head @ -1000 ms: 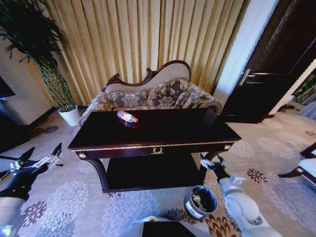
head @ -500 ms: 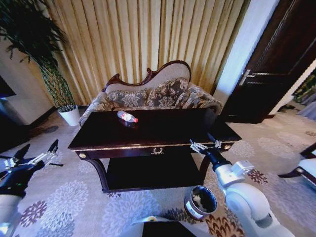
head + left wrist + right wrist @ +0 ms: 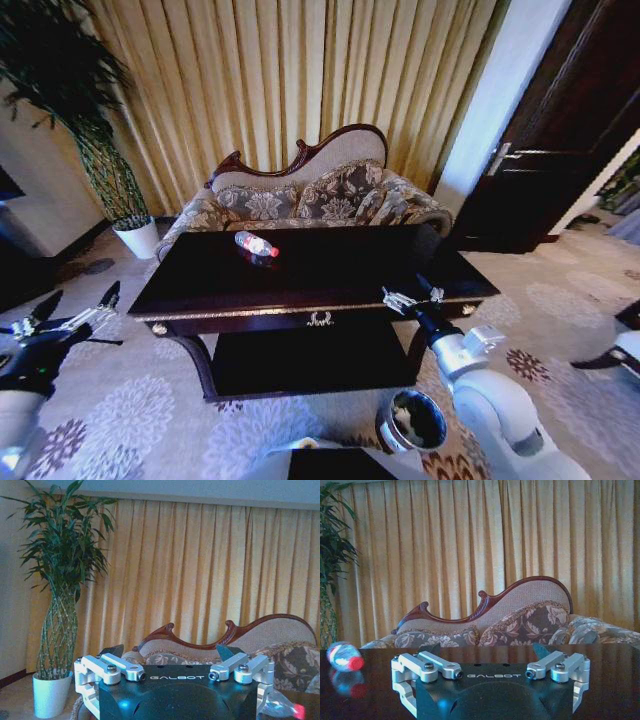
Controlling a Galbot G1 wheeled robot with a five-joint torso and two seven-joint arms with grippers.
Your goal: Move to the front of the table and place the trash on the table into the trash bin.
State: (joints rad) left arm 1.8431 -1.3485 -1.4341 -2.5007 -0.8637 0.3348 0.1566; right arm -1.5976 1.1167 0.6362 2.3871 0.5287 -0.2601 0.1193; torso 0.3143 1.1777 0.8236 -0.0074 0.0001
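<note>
Right gripper (image 3: 412, 296) hung at the worktop's (image 3: 340, 270) front right edge, jaws spread wide and empty; the bottle (image 3: 256, 244) lay on its side far back on the left, well apart from it. Left gripper (image 3: 68, 318) waited open and empty, high beside the left end; bin (image 3: 411, 422) stood on the carpet by the right arm. Best reach would likely run low and level across the glossy top, jaws squared across the bottle's body so it could not roll.

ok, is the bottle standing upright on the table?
No, in the head view the bottle lies on its side on the table, toward its far left part.
</note>
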